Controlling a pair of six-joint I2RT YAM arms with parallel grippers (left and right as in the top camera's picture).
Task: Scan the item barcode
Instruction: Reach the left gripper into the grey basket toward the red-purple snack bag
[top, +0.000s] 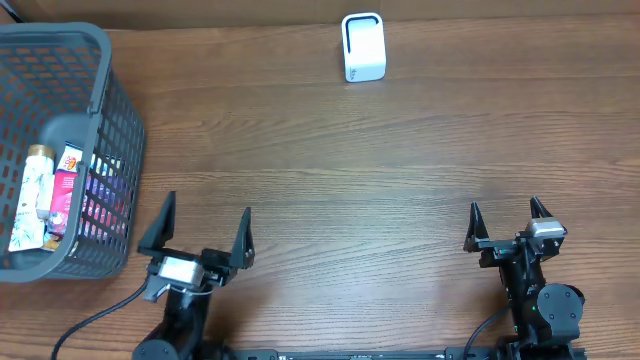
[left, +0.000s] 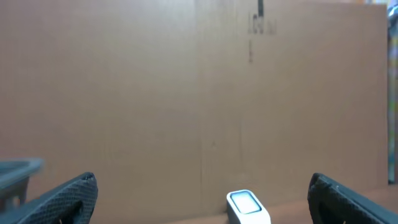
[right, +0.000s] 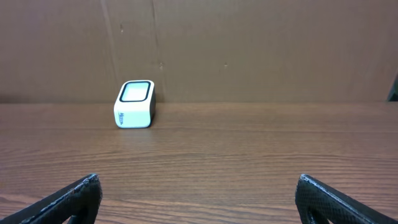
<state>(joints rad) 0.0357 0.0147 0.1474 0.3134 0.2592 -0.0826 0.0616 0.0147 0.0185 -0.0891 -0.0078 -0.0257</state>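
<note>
I judge nothing is done yet: the items (top: 60, 195) lie in the basket (top: 122, 120), just left of my left gripper (top: 208, 206), which is wide open and empty. The scanner (top: 362, 47) stands well ahead, between both grippers. My right gripper (top: 505, 206) gapes empty too. Only overhead shows the items; both wrist views catch the scanner.

I see a mock shop checkout: a grey shopping basket (top: 118, 150) of packaged goods (top: 62, 190), a barcode scanner (top: 363, 46), a wooden table (top: 350, 180), and a cardboard backdrop (right: 249, 50).
</note>
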